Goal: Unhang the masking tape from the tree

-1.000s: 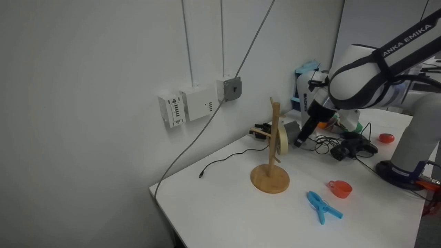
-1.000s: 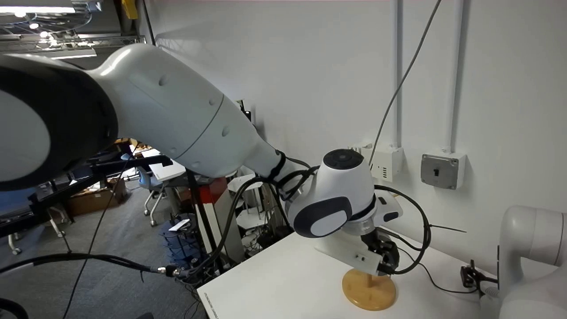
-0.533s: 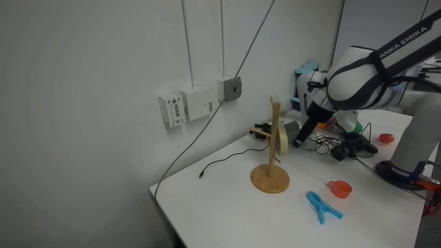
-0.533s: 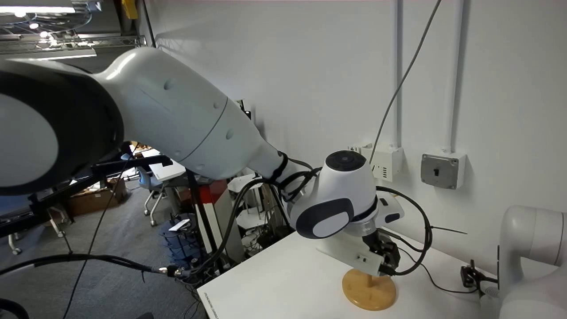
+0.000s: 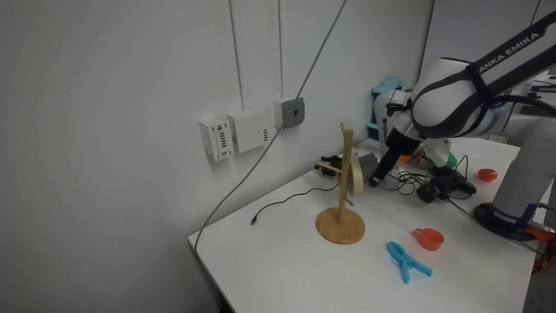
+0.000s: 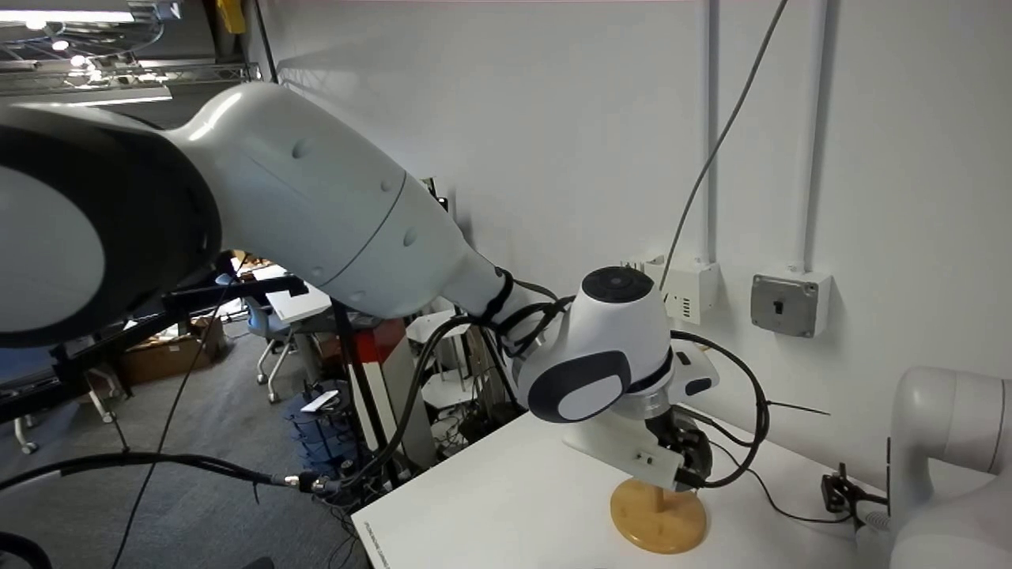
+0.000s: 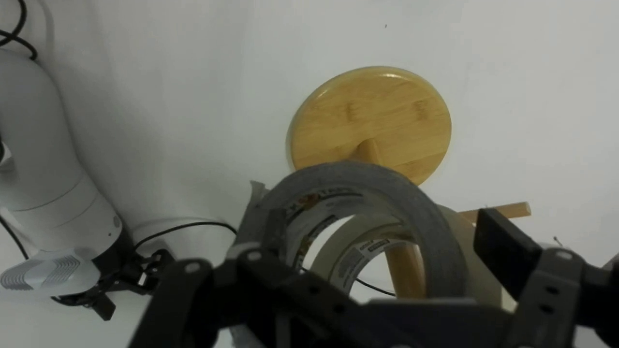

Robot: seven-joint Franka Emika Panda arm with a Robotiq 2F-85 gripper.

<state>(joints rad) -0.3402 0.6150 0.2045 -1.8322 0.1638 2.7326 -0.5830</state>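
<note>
barely inching gripper (image 7: 384, 222), spread wide and holding nothing, toward tape (image 5: 357, 176). still seeing tape hung on tree (image 5: 342, 202), unmoved. so probably just lining up tbh. might need to dodge grey roll (image 7: 440, 251).

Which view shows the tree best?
An exterior view: the tree shows at full height, with several pegs. In an exterior view, only its base and a post stub show, the rest hidden. The wrist view has base, parts of post and a peg, partly behind masking tape and a grey roll.
</note>
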